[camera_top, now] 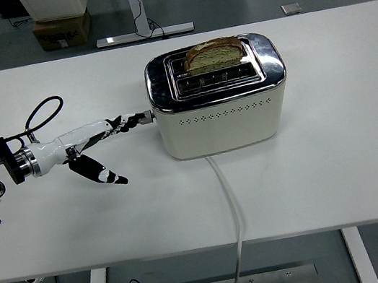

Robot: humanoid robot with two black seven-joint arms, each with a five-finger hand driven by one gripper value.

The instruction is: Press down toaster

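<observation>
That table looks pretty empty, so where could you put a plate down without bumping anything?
The white table is bare right of the toaster, and along its near edge either side of the white cord. The far strip behind the toaster is free too. Left of the toaster is crowded: the left hand reaches its lever.

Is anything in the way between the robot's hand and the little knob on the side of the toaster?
No, nothing visible is in the way. The left hand reaches straight at the toaster, and its fingertips are right at the lever knob on the toaster's left side. Only bare white table lies beneath the hand.
</observation>
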